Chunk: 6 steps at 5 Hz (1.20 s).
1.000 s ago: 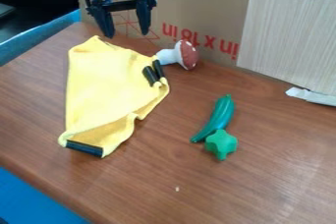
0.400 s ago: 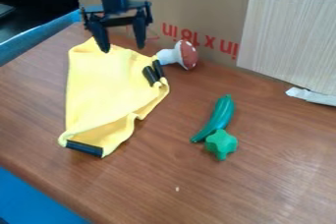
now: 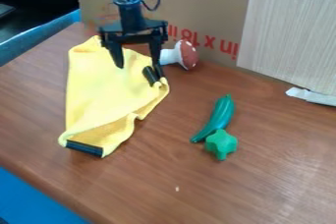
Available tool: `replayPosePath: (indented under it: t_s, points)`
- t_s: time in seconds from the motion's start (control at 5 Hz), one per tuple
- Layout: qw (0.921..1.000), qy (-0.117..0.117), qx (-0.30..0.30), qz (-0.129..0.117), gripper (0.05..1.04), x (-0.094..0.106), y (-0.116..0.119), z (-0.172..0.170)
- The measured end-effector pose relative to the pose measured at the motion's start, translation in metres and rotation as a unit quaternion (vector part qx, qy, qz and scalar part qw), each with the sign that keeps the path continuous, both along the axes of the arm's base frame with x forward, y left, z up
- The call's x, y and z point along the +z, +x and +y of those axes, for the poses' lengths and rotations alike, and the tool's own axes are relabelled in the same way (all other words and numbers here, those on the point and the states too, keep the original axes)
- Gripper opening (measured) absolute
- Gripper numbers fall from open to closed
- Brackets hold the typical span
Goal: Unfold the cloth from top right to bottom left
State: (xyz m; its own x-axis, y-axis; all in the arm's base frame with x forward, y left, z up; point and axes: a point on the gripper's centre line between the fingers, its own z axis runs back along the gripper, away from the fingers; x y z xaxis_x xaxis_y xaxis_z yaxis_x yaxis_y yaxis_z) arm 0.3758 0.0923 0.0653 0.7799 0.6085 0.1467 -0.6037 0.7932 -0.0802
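The black gripper [image 3: 138, 66] hangs over the upper right part of the yellow cloth [image 3: 101, 90], with its two fingers spread apart and nothing held between them. Its right finger is by the black clips at the cloth's right edge, overlapping one of them in the view; whether they touch, I cannot tell. The cloth lies partly folded on the left of the table, with another black clip [image 3: 85, 148] on its bottom left corner.
A toy mushroom [image 3: 181, 55] lies just right of the gripper. A green toy vegetable [image 3: 216, 119] and a green star-like piece [image 3: 222, 144] lie right of centre on the wooden table [image 3: 216, 188]. A cardboard box [image 3: 213, 2] stands behind.
The gripper has come down and forward, then shifted right, from behind the cloth's top edge to over its upper right part. The cloth and toys have not moved.
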Motion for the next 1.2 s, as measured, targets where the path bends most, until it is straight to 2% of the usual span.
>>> replayPosePath:
  t_s: [0.2,0.8,1.2]
  points:
    - [0.9998,0.001,0.02,-0.005,1.001,-0.008,0.005,-0.008]
    - [0.9977,-0.003,0.061,-0.031,1.001,-0.015,0.011,-0.011]
    - [0.9967,-0.003,0.073,-0.037,1.001,-0.027,0.009,-0.011]
